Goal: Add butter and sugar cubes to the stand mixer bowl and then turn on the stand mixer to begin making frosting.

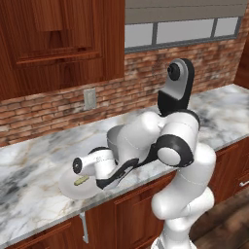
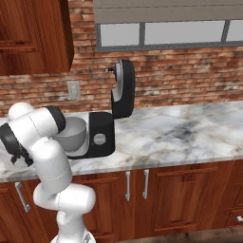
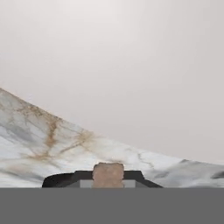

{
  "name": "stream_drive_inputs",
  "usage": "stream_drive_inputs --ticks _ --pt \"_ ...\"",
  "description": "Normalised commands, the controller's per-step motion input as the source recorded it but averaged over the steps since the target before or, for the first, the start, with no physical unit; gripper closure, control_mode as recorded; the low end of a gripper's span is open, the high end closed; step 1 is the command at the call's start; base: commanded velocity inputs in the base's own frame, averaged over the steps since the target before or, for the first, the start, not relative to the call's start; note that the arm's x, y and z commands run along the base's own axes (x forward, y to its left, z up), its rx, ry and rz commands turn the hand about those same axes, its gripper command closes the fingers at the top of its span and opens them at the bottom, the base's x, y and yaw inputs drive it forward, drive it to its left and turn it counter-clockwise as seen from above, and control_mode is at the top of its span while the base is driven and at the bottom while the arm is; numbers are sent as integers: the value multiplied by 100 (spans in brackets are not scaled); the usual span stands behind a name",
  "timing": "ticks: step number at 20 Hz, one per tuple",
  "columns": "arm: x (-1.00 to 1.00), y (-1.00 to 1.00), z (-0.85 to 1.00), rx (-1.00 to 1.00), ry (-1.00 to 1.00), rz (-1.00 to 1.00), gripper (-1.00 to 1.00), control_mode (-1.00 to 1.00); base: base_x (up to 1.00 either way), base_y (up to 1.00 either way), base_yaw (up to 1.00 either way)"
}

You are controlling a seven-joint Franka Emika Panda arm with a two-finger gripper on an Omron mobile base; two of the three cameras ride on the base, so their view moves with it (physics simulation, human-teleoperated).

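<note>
My hand (image 3: 108, 178) was clamped together on a sugar cube (image 3: 108, 174), the small tan block sitting between my fingertips low over the white plate (image 1: 68, 190). The butter (image 1: 81, 181) lay on that plate, just beside my wrist, not yet moved. To do this step well, I judged I should lift straight up before swinging, keep the squeeze steady so the tiny cube would not twist out, and carry it over the rim of the stand mixer bowl (image 2: 72, 133) before letting go low inside it. The bowl sat in the stand mixer (image 2: 110, 121), whose head was tilted back, leaving the bowl open from above. My arm was folded low and reached out to my left across the marble surface (image 2: 180, 130), wrist angled down toward the plate.
</note>
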Motion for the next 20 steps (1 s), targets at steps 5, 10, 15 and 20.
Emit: stream_drive_inputs --ticks 5,10,15,20 --pt "-4 0 74 0 -14 1 100 -100 0 0 0" --pt "-18 0 92 0 1 0 100 -100 0 0 0" --pt "-34 12 87 -3 24 5 100 -100 0 0 0" --pt "-55 6 77 -6 5 0 100 -100 0 0 0"
